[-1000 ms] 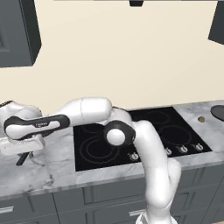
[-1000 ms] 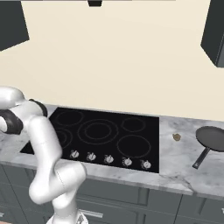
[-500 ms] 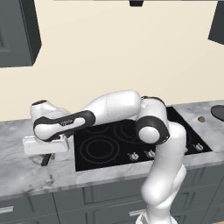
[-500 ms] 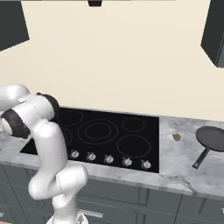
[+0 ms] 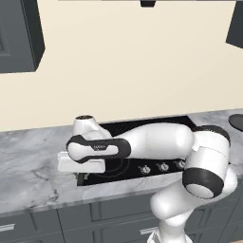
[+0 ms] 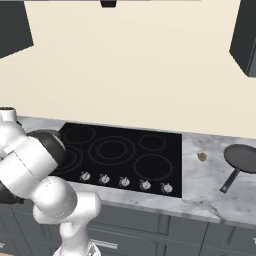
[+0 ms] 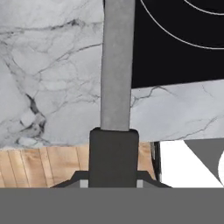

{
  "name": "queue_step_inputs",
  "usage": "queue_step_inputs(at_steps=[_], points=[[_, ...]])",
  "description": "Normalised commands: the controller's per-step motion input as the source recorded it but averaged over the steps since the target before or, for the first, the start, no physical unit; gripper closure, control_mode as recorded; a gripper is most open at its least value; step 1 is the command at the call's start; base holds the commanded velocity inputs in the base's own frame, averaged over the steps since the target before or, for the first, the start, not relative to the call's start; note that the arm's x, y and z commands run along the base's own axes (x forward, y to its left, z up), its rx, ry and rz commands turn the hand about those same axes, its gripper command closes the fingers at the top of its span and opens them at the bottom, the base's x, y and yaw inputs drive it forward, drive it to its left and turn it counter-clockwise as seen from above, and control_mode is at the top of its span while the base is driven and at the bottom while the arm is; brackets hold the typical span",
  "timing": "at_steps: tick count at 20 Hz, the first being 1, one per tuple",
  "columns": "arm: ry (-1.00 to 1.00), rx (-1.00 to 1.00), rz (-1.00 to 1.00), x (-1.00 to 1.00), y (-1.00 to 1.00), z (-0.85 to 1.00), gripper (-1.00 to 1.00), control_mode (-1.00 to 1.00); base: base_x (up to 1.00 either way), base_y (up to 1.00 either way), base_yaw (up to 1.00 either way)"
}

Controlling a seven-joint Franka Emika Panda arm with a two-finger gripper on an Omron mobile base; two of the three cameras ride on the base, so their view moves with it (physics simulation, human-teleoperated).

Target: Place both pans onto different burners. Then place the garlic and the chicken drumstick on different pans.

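Glossy white rounded arm [image 5: 161, 140] of thick tubular links, with dark charcoal bands at the joints and a dark collar on the forearm bearing small pale lettering. Boxy white hand block [image 5: 80, 163] at its end; small dark fingertip [image 7: 113, 157], square-edged.

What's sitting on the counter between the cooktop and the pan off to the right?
A small brown lump lies on the marble, between the black cooktop and the pan, in the right base view. Around it the marble is bare.

Gripper [image 7: 113, 151] clamped on grey rod-like handle [image 7: 117, 65] — marble counter [image 7: 48, 78] below, black cooktop [image 7: 175, 52] alongside
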Motion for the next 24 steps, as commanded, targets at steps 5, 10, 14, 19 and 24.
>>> queue_step_inputs(at_steps=[5,10,14,19,24], points=[[0.02,0.06,-0.02,-0.09,-0.54,0.0,1.0,-1.0,0.0,0.0,0.0],[0.09,0.05,-0.2,0.0,-0.2,0.0,1.0,-1.0,0.0,0.0,0.0],[0.07,0.01,-0.2,0.0,-0.16,0.0,1.0,-1.0,0.0,0.0,0.0],[0.06,0.0,-0.13,0.05,-0.1,0.0,1.0,-1.0,0.0,0.0,0.0],[0.06,0.0,-0.02,0.28,0.02,-0.02,1.0,-1.0,0.0,0.0,0.0]])
